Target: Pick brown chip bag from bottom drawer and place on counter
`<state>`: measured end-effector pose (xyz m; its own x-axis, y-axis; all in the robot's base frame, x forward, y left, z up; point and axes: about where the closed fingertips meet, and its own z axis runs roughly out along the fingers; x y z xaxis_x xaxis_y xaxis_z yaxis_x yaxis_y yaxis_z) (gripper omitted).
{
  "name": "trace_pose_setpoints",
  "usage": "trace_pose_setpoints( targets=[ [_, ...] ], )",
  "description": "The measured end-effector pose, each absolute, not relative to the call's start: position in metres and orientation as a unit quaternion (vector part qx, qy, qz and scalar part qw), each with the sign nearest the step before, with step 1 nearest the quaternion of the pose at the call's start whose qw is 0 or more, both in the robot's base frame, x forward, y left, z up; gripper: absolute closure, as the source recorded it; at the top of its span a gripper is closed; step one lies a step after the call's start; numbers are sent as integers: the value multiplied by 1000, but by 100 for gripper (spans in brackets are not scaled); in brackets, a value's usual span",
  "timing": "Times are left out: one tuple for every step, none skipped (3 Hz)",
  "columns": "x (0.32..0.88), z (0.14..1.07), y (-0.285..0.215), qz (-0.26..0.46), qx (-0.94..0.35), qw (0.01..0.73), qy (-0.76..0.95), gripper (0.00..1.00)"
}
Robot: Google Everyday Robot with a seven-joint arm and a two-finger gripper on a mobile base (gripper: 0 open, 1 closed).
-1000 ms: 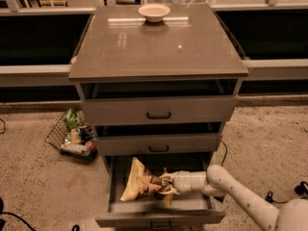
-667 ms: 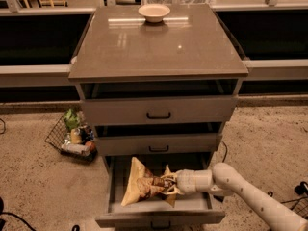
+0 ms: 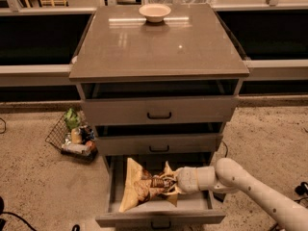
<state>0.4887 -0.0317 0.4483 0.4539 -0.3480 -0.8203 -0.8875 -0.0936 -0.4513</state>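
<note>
gripper (image 3: pixel 167 183) | low inside the open bottom drawer (image 3: pixel 159 219); clamped on right edge of brown chip bag (image 3: pixel 137 186) | bag held up off drawer floor, left-centre; counter (image 3: pixel 159 52) carries pale bowl (image 3: pixel 155 12)

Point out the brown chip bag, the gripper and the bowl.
brown chip bag (image 3: pixel 131 194): camera view, tan lower-left panel.
gripper (image 3: pixel 169 183): camera view, tip against the bag, inside the bottom drawer (image 3: pixel 134 218).
bowl (image 3: pixel 155 13): camera view, front wall.

Pale arm (image 3: pixel 260 189) in from the lower right, stretched leftward — gripper (image 3: pixel 169 182) low, central, wrist level.
</note>
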Motion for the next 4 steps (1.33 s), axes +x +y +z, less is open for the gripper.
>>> trace_pose_setpoints(
  targets=[
    [491, 454, -30, 271, -691, 508, 437, 100],
    [495, 501, -42, 250, -707, 527, 399, 100],
    [494, 567, -66, 201, -737, 529, 370, 100],
    [495, 633, -90, 144, -765, 519, 352, 100]
  ],
)
